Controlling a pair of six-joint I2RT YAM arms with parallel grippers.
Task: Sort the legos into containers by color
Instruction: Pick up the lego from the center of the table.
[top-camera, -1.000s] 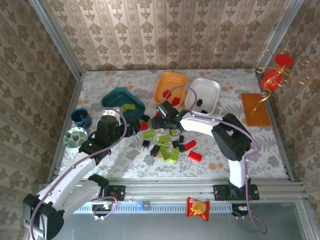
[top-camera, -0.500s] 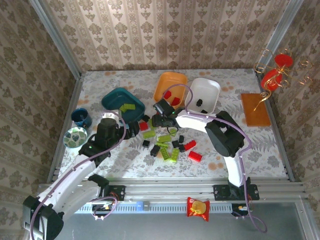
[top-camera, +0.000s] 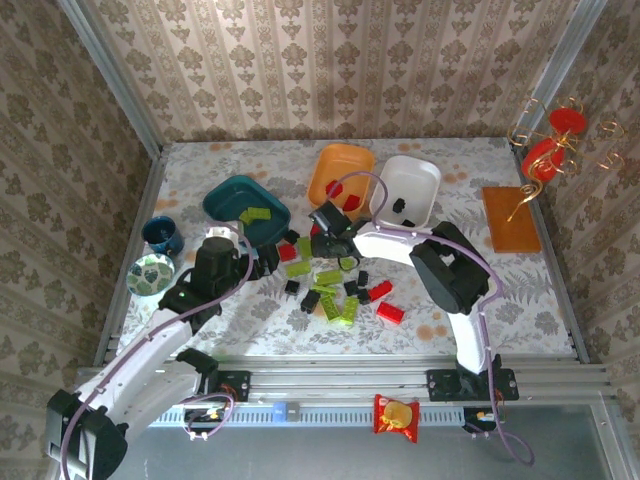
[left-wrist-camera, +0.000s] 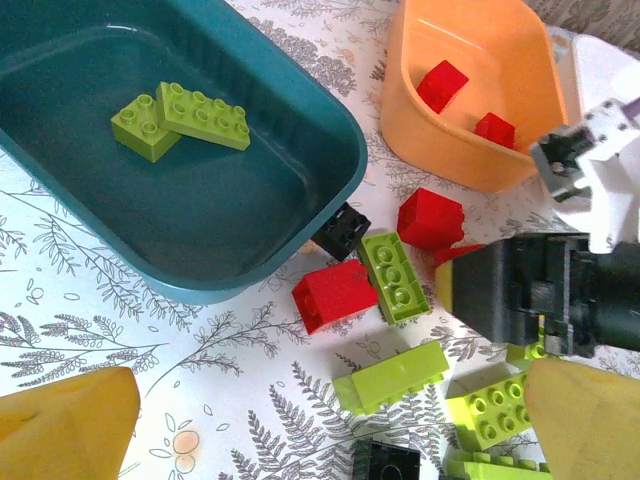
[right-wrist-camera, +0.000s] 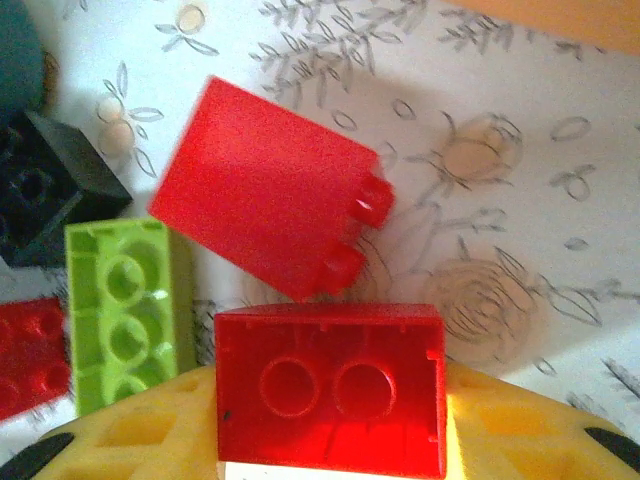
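The table (top-camera: 480, 290) and its clutter read the same as a sec ago; what's moved is the R arm (top-camera: 450, 265). Its elbow has swung in twd the back, and the right gripper (top-camera: 324, 240) has dropped a little at the top edge of the lego pile (top-camera: 335, 280), just short of the orange tub (top-camera: 322, 165). The left gripper (top-camera: 262, 262) has barely shifted, parked beside the teal tub (top-camera: 225, 195). Tub contents look unchanged: two green bricks (left-wrist-camera: 180, 118) in the teal, two reds (left-wrist-camera: 443, 84) in the orange, two black (top-camera: 398, 206) in the white tub (top-camera: 420, 170). On the R wrist cam the jaws are closed on a red lego (right-wrist-camera: 330, 385), hollow side up to the lens, w/ another red brick (right-wrist-camera: 270, 190) lying loose on the table just beyond and a green one (right-wrist-camera: 125, 310) beside it. The L fingers (left-wrist-camera: 65, 420) stand wide apart w/ nothing between them. So, my read: a red pick is made, the orange tub is the drop, and most of the pile is yet to sort.
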